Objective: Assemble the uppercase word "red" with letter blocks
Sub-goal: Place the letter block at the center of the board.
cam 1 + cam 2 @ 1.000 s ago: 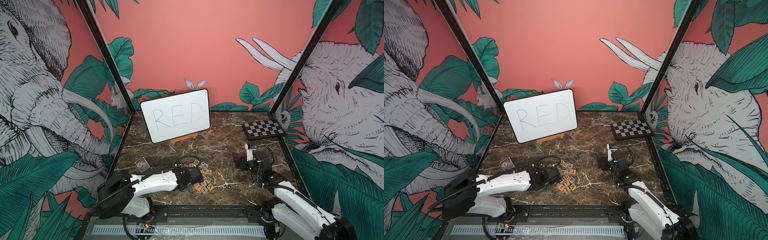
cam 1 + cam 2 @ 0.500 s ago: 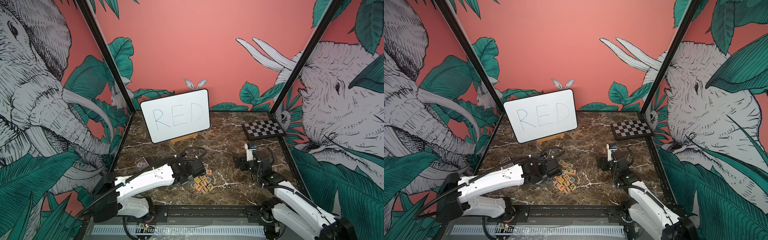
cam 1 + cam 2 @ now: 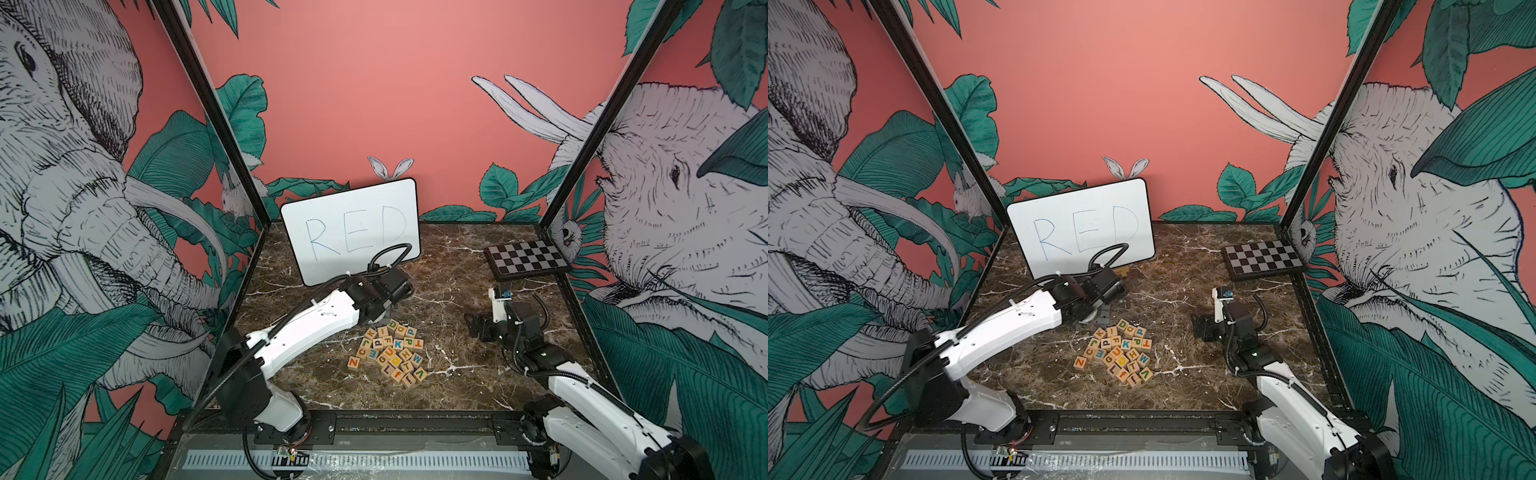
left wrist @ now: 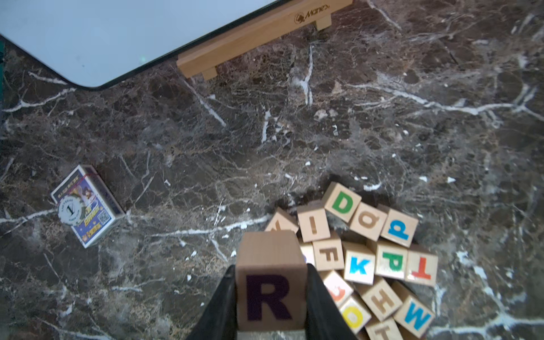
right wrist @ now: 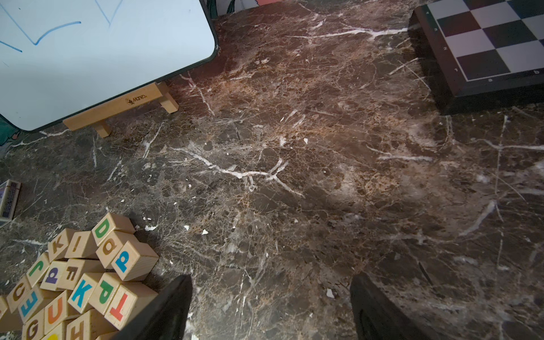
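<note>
left pincer (image 4: 270,284) clamped on R block (image 4: 269,297), just beside pile (image 3: 388,353) | right pincer (image 5: 270,294) apart, over surface (image 5: 294,176) near pile | green D block (image 4: 342,202) at pile's edge

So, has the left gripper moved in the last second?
Yes. The left gripper, shut on the R block, has lifted off the letter blocks and travelled back toward the whiteboard.

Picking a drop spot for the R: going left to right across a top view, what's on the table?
Heap of letter blocks → right gripper → checkered board. Whiteboard, and left gripper holding the R block, overlap the heap sideways, so omitted.
</note>
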### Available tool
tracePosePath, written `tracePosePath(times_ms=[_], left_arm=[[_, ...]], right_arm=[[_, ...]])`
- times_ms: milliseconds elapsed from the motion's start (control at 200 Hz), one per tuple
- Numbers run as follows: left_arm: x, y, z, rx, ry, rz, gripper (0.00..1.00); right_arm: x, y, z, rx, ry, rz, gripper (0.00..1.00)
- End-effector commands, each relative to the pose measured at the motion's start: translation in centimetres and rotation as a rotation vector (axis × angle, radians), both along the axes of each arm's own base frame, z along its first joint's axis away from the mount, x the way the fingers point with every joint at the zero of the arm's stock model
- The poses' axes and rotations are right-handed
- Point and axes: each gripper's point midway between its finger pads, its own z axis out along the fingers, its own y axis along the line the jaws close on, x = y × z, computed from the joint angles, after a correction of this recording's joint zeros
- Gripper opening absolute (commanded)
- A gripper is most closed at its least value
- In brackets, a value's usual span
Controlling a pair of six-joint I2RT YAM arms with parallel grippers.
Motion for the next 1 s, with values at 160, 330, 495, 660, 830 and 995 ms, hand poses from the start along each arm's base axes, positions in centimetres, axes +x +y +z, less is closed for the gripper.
tracePosePath(times_ms=[160, 330, 495, 660, 830, 995], left_arm=[[5.1, -2.2, -4.6, -0.022, 0.016, 0.022, 0.33], [6.5, -2.7, -7.3, -0.047, 0.012, 0.063, 0.34], [7.6, -2.3, -8.6, -0.088, -0.004, 0.118, 0.35], [7.8, -1.9, -9.4, -0.102, -0.026, 0.159, 0.38], [7.9, -1.5, -10.6, -0.101, -0.026, 0.192, 0.39], [8.0, -1.4, -10.9, -0.105, -0.023, 0.191, 0.38]], right_arm=[[0.0, 0.6, 0.2, 0.031, -0.01, 0.013, 0.84], [0.0, 0.6, 0.3, 0.034, -0.012, 0.014, 0.84], [0.0, 0.6, 0.3, 0.034, -0.011, 0.015, 0.84], [0.0, 0.6, 0.2, 0.033, -0.009, 0.013, 0.84], [0.1, 0.6, 0.2, 0.034, -0.007, 0.014, 0.84], [0.1, 0.7, 0.0, 0.035, -0.003, 0.018, 0.84]])
